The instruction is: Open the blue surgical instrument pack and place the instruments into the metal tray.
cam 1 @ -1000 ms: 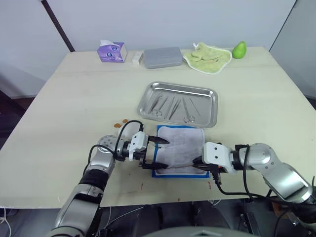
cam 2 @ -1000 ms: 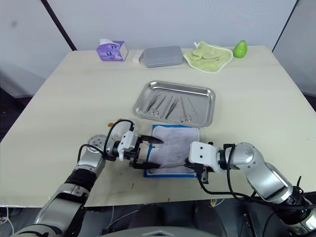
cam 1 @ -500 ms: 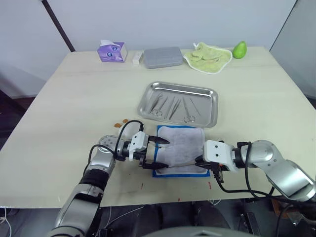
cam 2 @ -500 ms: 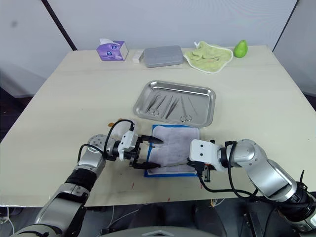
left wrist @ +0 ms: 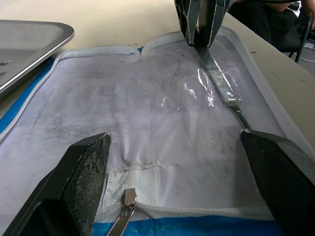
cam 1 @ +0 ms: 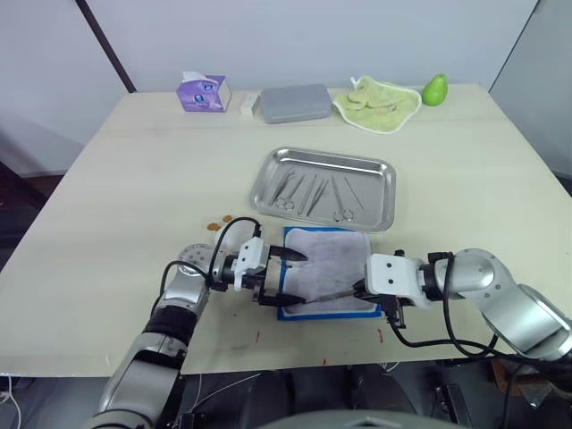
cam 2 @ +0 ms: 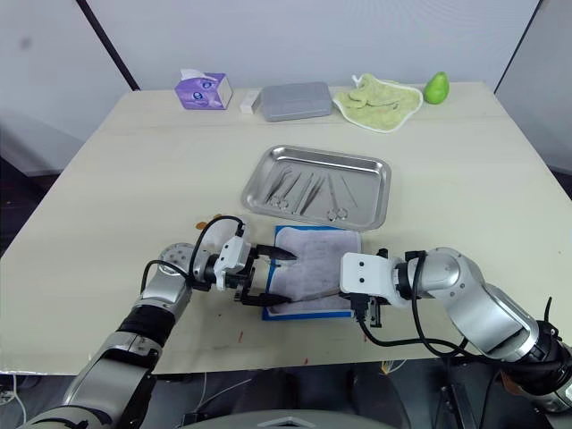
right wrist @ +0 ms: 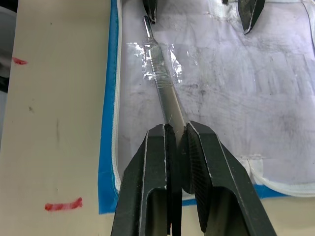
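The blue surgical instrument pack (cam 1: 335, 255) lies open near the table's front edge, its pale lining up. My left gripper (cam 1: 282, 276) is open, its fingers (left wrist: 84, 181) straddling the pack's left edge. My right gripper (cam 1: 363, 290) is shut on one slim steel instrument (right wrist: 160, 81) that lies across the lining near the pack's front edge. The same instrument (left wrist: 222, 86) reaches from the right gripper toward the left one. Behind the pack sits the metal tray (cam 1: 326, 158), with several silvery instruments (cam 1: 299, 189) lying in it.
Along the table's far edge stand a purple tissue box (cam 1: 203, 93), a grey rectangular box (cam 1: 292, 103), a green cloth (cam 1: 375, 103) and a green pear (cam 1: 433, 89). Small brown bits (cam 1: 219, 223) lie left of the pack. Red marks (right wrist: 63, 205) dot the table's front edge.
My right gripper has shifted slightly away from the table's front edge, carrying the instrument's end with it. The left gripper and the pack have stayed in place.
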